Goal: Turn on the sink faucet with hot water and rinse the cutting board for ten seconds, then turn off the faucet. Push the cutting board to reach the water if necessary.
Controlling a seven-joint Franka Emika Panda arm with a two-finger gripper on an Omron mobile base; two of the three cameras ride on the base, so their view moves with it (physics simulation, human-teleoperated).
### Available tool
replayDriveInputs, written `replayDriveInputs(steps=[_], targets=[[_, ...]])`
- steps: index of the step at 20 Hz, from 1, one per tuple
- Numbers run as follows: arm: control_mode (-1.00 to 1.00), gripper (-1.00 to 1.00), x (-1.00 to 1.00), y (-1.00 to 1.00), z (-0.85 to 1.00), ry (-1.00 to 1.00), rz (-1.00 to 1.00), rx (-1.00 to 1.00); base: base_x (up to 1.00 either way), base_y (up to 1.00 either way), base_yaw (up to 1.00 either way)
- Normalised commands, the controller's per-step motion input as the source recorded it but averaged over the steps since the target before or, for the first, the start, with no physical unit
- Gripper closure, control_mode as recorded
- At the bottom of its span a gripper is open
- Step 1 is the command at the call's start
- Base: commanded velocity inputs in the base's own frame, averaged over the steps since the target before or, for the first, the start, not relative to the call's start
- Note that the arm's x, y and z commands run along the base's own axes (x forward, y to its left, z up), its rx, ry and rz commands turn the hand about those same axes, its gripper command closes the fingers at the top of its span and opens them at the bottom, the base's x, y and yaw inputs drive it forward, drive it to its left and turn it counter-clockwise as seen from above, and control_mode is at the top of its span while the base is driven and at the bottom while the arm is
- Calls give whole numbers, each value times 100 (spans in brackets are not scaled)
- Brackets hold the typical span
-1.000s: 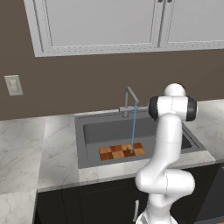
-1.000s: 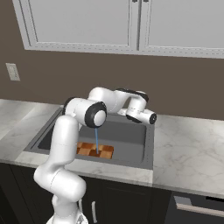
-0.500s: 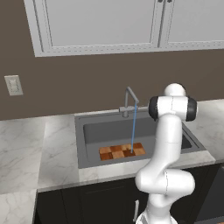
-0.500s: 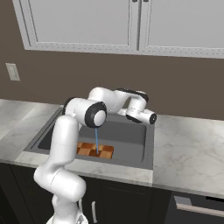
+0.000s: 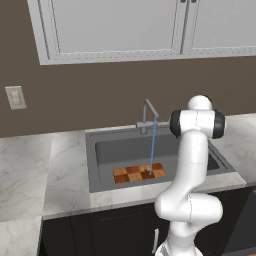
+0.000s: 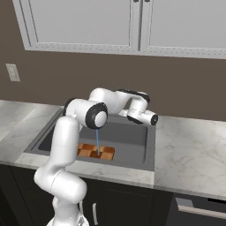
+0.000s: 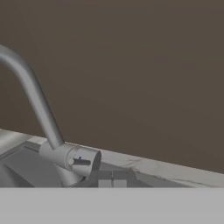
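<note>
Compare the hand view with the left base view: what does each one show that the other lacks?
The hand view alone shows the faucet's side lever up close, with the shut pincer tips just below it. The left base view alone shows the water falling onto the cutting board in the sink, plus a wall outlet and cabinets. Both show the faucet, the brown wall and the marble counter.

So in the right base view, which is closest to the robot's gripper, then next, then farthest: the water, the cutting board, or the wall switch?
From the gripper:
1. Water, to its left, falling into the sink.
2. Cutting board, lower left on the sink floor.
3. Wall switch, far left on the wall.
</note>
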Motion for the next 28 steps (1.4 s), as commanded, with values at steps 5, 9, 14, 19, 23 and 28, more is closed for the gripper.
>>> replayDriveInputs(steps=[5,9,14,19,23,28], targets=[[-100,100,0,0,0,0,0,0,0,0,0],[-100,100,0,0,0,0,0,0,0,0,0],[-100,100,0,0,0,0,0,0,0,0,0],[-100,100,0,0,0,0,0,0,0,0,0],[-100,100,0,0,0,0,0,0,0,0,0],[-100,100,0,0,0,0,0,0,0,0,0]])
